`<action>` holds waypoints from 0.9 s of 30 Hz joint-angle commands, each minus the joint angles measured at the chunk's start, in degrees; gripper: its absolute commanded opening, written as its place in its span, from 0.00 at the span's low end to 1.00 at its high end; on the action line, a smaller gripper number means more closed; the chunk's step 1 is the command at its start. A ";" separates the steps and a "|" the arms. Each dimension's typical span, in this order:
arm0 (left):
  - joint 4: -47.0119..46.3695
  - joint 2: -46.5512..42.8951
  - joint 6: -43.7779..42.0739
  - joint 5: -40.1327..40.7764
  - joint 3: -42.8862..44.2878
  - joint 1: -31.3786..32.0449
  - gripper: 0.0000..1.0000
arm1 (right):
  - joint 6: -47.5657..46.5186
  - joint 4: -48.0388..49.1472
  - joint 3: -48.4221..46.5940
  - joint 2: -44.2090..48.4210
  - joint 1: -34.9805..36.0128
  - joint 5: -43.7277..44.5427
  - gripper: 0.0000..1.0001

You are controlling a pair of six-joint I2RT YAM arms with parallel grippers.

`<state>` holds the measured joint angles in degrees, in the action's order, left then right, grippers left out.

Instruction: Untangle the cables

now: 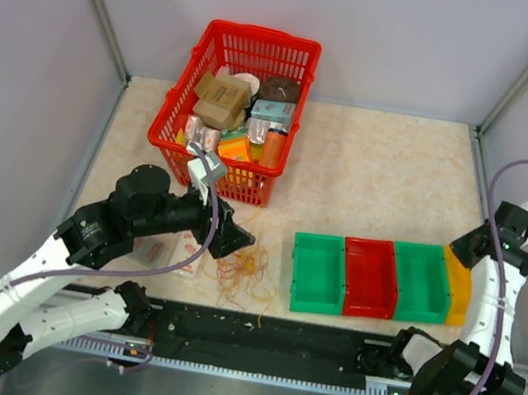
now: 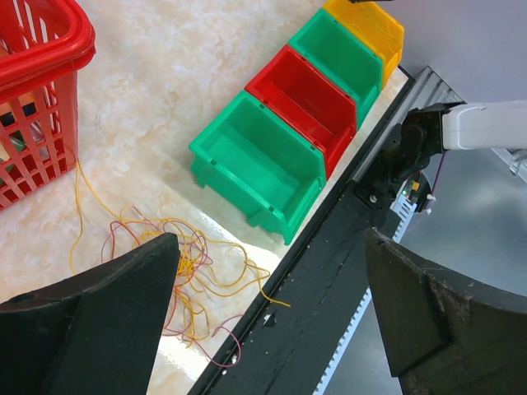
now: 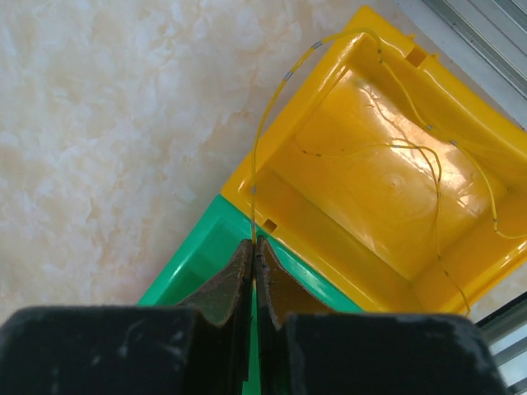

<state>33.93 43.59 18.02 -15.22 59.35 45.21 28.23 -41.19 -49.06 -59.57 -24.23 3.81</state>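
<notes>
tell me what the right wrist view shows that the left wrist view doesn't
Only the right wrist view: the right gripper shut on a thin yellow cable that arcs up and into the yellow bin. Only the left wrist view: the tangle of cables on the table, the red basket, the red bin and the open left gripper. Both: the yellow bin, the green bin beside it, and the marbled table.

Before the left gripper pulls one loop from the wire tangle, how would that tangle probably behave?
The cables look hair-thin and lie in loose curls, so they are probably floppy and light. The loops cross each other, so pulling one would likely drag others along. The yellow strand pinched by the right gripper arcs rather than hangs, suggesting slight springiness.
</notes>
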 commanded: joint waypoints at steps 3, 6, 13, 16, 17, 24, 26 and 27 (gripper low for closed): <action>0.00 0.26 0.26 -2.44 2.79 0.14 0.97 | -7.04 2.07 -1.13 -3.88 -0.64 2.69 0.00; -0.97 0.09 1.84 -3.23 2.43 0.23 0.97 | -7.49 5.58 -1.12 -6.60 -0.56 -2.74 0.00; -2.64 -0.52 5.27 -2.71 1.21 0.14 0.97 | -7.49 7.88 -2.45 -11.54 -0.64 -9.96 0.00; -3.17 -0.88 6.15 -1.92 0.24 0.14 0.97 | -5.12 7.09 -0.69 -8.73 -0.56 -7.26 0.00; -3.35 -0.70 6.32 -1.92 0.06 0.14 0.97 | -4.33 5.78 -0.34 -7.59 -0.64 -6.11 0.00; -4.66 0.26 7.29 -2.62 -0.55 0.14 0.97 | 2.70 -0.56 4.40 2.69 -0.56 6.88 0.00; -4.93 0.61 7.29 -3.14 -0.55 0.14 0.96 | 5.07 -0.99 5.20 3.76 -0.64 12.07 0.00; -4.93 0.88 7.29 -3.49 -0.38 0.14 0.96 | 6.21 -1.26 5.11 2.98 -0.73 13.57 0.00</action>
<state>32.97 43.77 24.53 -17.37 58.98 45.21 28.73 -40.45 -44.58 -57.60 -24.51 6.81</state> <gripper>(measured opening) 0.967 0.004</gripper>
